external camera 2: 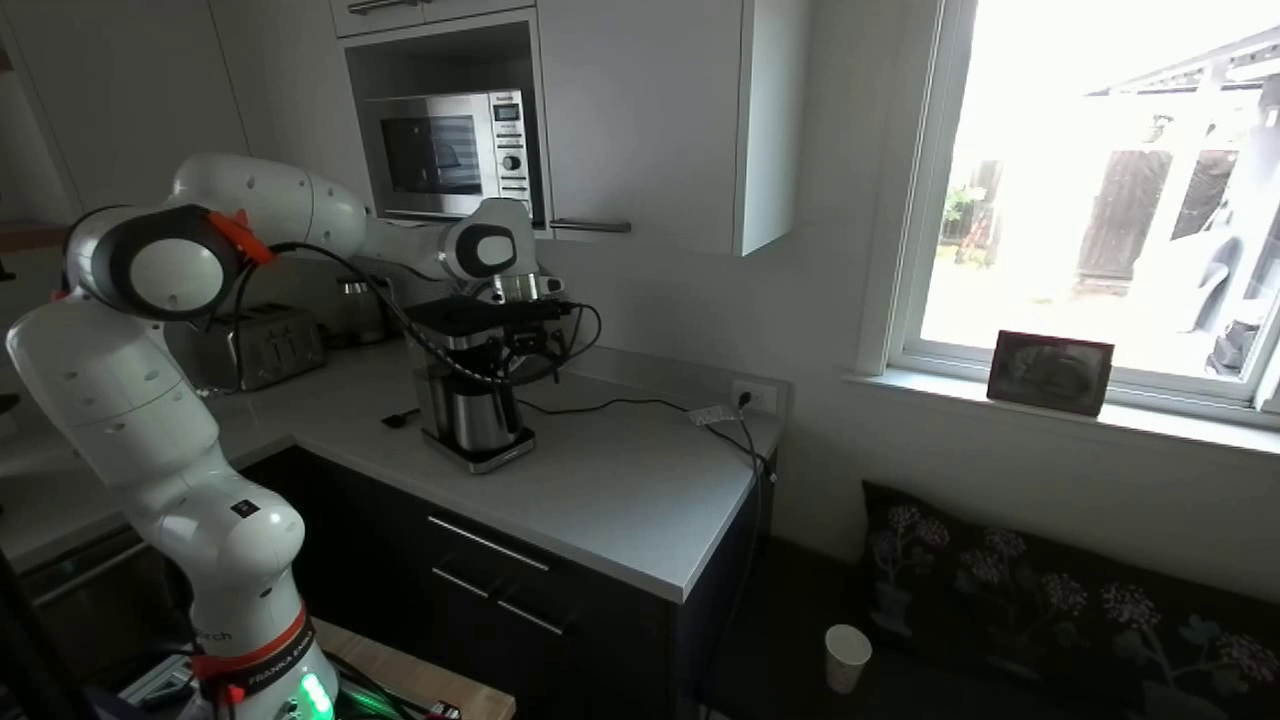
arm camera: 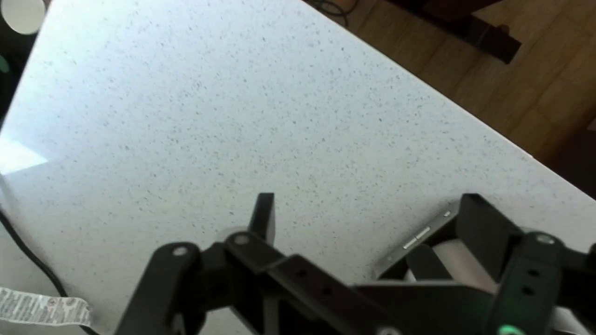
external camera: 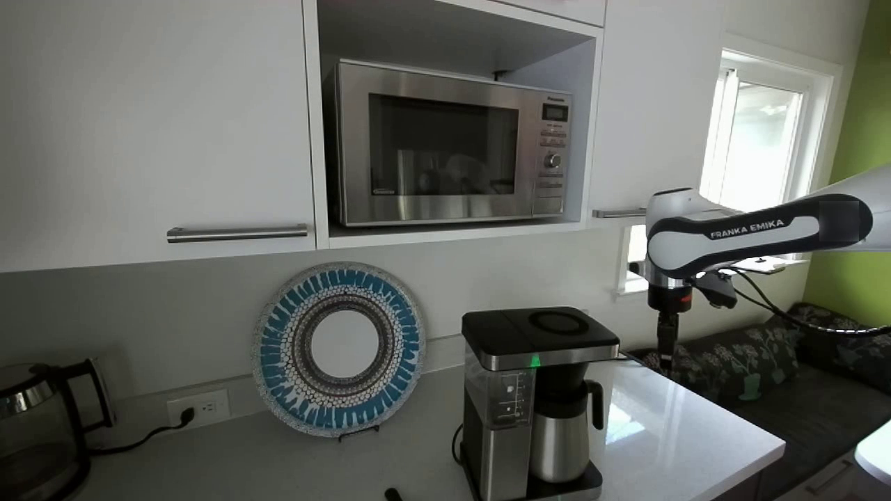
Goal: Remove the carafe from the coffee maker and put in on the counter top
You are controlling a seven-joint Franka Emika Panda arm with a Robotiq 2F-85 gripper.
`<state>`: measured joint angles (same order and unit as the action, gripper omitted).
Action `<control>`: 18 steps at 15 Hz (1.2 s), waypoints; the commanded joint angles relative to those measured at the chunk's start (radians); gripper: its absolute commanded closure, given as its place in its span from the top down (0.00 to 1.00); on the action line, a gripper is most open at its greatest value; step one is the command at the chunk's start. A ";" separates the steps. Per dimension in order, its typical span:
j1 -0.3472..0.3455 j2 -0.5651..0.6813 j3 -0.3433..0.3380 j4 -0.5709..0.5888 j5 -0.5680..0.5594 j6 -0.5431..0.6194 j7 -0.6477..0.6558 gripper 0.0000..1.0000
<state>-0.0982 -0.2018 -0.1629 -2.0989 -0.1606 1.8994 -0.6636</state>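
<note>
Wrist view shows the tool (arm camera: 368, 200) with its fingers standing well apart; one of them hides a part of the coffee maker (arm camera: 419, 238). The carafe (external camera: 559, 445) stands inside the coffee maker, on its base, in both exterior views. In an exterior view a black cable (external camera 2: 470, 376) crosses in front of the coffee maker, and there the tool is difficult to distinguish. On the worktop (external camera: 682, 424), to the left of the coffee maker in an exterior view, are a patterned plate (external camera: 344, 344) and, farther, a kettle (external camera: 38, 438), cut off at the border. A small black thing (external camera: 393, 494) at the lower border cannot be identified.
</note>
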 commanded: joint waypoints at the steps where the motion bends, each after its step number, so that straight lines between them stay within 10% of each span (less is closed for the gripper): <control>1: 0.005 -0.033 -0.059 -0.030 0.166 -0.012 -0.182 1.00; 12: 0.005 -0.070 -0.123 -0.173 0.457 0.161 -0.706 1.00; 18: -0.009 -0.037 -0.103 -0.135 0.419 0.104 -0.647 1.00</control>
<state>-0.1001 -0.2397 -0.2722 -2.2359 0.2572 2.0060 -1.3095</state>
